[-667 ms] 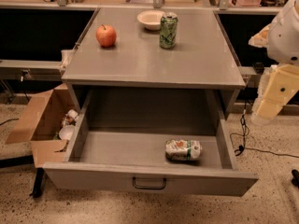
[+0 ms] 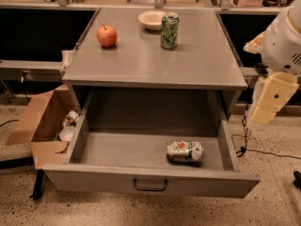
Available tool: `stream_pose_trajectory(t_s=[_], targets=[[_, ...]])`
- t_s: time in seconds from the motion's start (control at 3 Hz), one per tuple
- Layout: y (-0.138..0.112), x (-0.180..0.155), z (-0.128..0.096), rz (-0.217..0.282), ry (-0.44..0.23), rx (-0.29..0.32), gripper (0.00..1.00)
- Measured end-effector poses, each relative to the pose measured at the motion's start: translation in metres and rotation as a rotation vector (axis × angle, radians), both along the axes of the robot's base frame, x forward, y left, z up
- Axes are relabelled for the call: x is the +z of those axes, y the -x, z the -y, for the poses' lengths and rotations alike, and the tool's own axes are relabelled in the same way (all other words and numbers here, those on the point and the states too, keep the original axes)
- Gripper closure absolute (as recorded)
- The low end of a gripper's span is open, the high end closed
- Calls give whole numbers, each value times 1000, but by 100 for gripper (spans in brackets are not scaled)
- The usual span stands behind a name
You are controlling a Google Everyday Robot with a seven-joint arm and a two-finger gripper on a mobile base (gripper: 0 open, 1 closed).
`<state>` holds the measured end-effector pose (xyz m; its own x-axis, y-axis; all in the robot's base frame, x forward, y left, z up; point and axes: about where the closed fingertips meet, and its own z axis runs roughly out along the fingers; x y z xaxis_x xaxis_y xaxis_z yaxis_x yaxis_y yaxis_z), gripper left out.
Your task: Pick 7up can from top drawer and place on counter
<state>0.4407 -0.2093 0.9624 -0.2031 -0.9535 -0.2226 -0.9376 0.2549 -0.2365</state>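
Observation:
The 7up can [image 2: 184, 151] lies on its side in the open top drawer [image 2: 150, 182], towards the right front. It is white with green patches and an orange-red mark. The counter [image 2: 141, 62] is the grey cabinet top above the drawer. My arm shows at the right edge as a white rounded housing [image 2: 284, 41] and a cream link [image 2: 272, 100], beside the cabinet and above the drawer's right side. My gripper is in view there, open.
On the counter stand a darker green patterned can [image 2: 170, 30], a red apple [image 2: 107, 36] and a white bowl [image 2: 152, 20]. An open cardboard box [image 2: 42, 126] with litter sits on the floor to the left. A cable [image 2: 249, 147] trails on the floor to the right.
The cream arm link has edged slightly left and down. The can and drawer have not moved.

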Motion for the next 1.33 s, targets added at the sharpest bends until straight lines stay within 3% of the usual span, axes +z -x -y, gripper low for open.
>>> stream_pose_trajectory(t_s=[0.33, 0.67, 1.0, 1.33], targets=[[-5, -21, -25, -15, -19, 36, 0], [-5, -63, -38, -38, -10, 62, 0], [-6, -68, -40, -40, -14, 64, 0], [-12, -105, -50, -58, -42, 77, 0]])
